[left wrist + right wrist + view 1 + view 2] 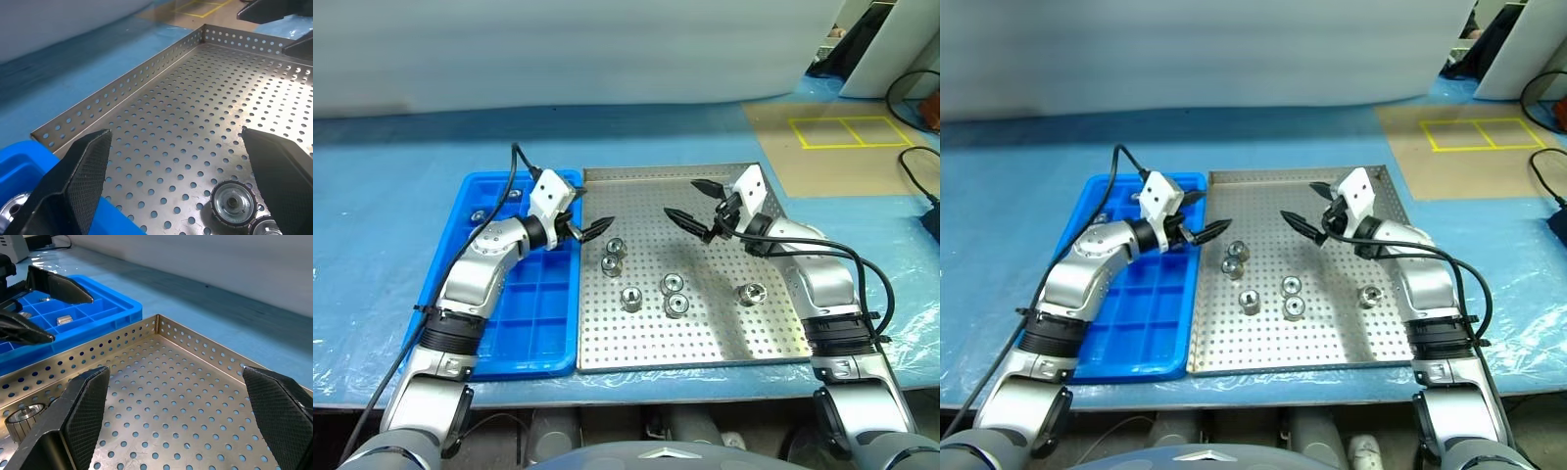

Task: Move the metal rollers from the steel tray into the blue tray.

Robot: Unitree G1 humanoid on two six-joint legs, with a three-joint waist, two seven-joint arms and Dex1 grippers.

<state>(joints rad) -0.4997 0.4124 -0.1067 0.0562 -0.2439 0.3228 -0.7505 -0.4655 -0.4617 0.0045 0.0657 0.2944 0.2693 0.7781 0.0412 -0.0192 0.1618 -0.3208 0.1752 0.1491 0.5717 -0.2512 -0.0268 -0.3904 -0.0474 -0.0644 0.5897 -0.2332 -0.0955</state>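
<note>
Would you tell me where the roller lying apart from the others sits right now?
In the left eye view, the lone roller lies on the steel tray toward its right side, under the right arm, away from the five clustered rollers.

Six metal rollers [676, 305] lie in the one steel tray [724, 343]. At least two more sit in the single blue tray [538, 333].

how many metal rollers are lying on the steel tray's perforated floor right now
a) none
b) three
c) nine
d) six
d) The head views show six metal rollers on the steel tray: a pair near the blue tray, one below them, a pair at the middle, and one alone toward the robot's right.
</note>
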